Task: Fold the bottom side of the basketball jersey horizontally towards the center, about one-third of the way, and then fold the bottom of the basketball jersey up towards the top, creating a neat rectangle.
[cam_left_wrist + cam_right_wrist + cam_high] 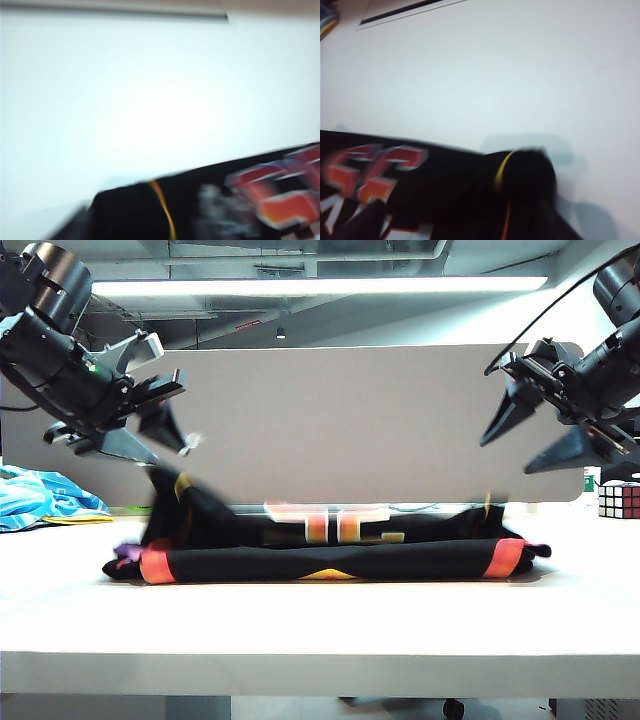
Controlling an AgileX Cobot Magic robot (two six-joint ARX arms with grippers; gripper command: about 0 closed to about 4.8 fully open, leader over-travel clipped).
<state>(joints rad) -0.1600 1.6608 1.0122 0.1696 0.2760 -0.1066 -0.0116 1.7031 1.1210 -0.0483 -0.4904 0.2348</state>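
The basketball jersey (330, 558) lies folded into a long black band across the white table (320, 625), with orange trim at both ends and part of its number showing on top. Its left end (165, 502) is blurred and stands up a little. My left gripper (150, 445) hangs above that end, jaws open and empty. My right gripper (508, 455) hovers high over the band's right end, also open with nothing in it. Both wrist views are blurred and show black jersey cloth (130, 215) (445, 200) with thin orange-yellow piping; only blurred fingertips can be made out at the bottom edge there.
A light blue cloth (40, 498) lies at the table's far left. A puzzle cube (618, 500) stands at the far right. A grey panel (350, 420) runs behind the table.
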